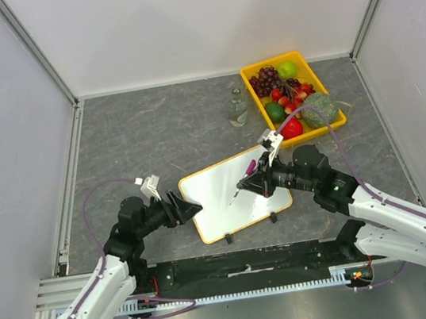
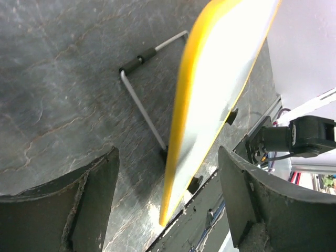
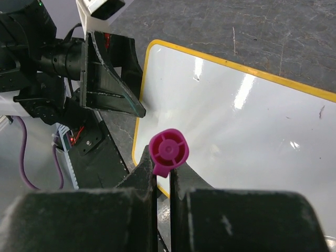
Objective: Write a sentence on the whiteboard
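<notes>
Jaws of the left gripper point(image 2: 168, 152) stand released and wide. Its 2 dark fingers point(image 2: 89, 205) flank the edge of the flat white whiteboard point(image 2: 226, 63) with a thin yellow-orange rim, and they touch neither face. Behind the board, a bent grey wire prop point(image 2: 142, 108) with a black sleeve rests on the table.

Jaws of the right gripper point(image 3: 164, 177) are clenched on a magenta marker point(image 3: 168, 151), seen end-on by its round cap. The marker slants down over the board's white face, which is streaked with glare. Whether the tip touches the surface cannot be told.

From above, the whiteboard sits at the middle of the grey stone-patterned table point(image 1: 152, 128), turned at an angle between the 2 arms. The left gripper is at its left short edge and the right gripper is over its right half. 2 small black clips point(image 1: 227, 239) line the board's near long edge. Well beyond the board, a yellow plastic tray point(image 1: 269, 60) holds grapes, strawberries and other produce. A small clear glass bottle point(image 1: 237, 108) stands upright just to the tray's left.
</notes>
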`<act>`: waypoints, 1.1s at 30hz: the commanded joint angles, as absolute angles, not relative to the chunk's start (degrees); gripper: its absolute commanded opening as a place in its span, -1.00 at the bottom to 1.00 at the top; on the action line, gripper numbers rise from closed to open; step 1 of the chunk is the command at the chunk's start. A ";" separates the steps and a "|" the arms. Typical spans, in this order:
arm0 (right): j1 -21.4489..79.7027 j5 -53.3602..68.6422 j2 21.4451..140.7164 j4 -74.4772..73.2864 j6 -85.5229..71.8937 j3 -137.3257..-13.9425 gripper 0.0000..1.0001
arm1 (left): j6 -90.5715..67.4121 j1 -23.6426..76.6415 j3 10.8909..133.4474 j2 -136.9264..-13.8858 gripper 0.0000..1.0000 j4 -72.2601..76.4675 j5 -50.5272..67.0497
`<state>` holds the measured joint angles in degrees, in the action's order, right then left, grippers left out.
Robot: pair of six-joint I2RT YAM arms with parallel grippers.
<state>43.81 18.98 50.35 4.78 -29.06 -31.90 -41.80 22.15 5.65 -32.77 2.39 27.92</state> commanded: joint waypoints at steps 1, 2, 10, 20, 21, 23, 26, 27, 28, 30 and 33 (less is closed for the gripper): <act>45.26 16.96 52.11 8.69 -28.39 -35.07 -1.00 | -38.41 22.06 10.54 -35.33 0.62 5.44 26.81; 45.44 16.79 52.47 9.31 -28.48 -35.24 -1.00 | -38.06 22.15 11.16 -36.20 0.62 5.97 26.81; 45.70 18.19 54.84 13.45 -29.09 -36.21 -1.00 | -34.72 21.36 15.55 -42.98 0.63 8.26 27.95; 45.62 18.02 54.58 12.57 -28.56 -37.00 -1.00 | -34.89 17.23 15.03 -40.26 0.63 8.09 31.37; 45.70 18.10 54.49 12.57 -28.65 -36.91 -1.00 | -35.24 16.88 14.77 -39.73 0.63 8.09 31.55; 45.70 17.32 54.05 12.48 -28.39 -36.56 -1.00 | -35.94 16.09 13.89 -38.50 0.63 8.79 32.08; 45.88 15.82 54.49 11.96 -27.86 -36.82 -1.00 | -37.70 14.16 12.40 -37.18 0.64 10.28 34.00; 46.05 15.47 54.75 11.61 -27.43 -37.17 -1.00 | -38.31 13.72 11.96 -37.00 0.64 10.98 34.97; 46.49 14.77 55.02 11.25 -27.16 -37.61 -1.00 | -38.76 12.93 11.61 -37.00 0.64 11.60 35.76; 47.46 13.37 55.63 11.25 -26.46 -38.32 -1.00 | -39.63 11.78 11.25 -37.18 0.64 12.56 37.35; 50.44 8.19 56.07 12.12 -24.79 -39.11 -1.00 | -40.78 10.29 10.72 -37.18 0.63 13.71 39.02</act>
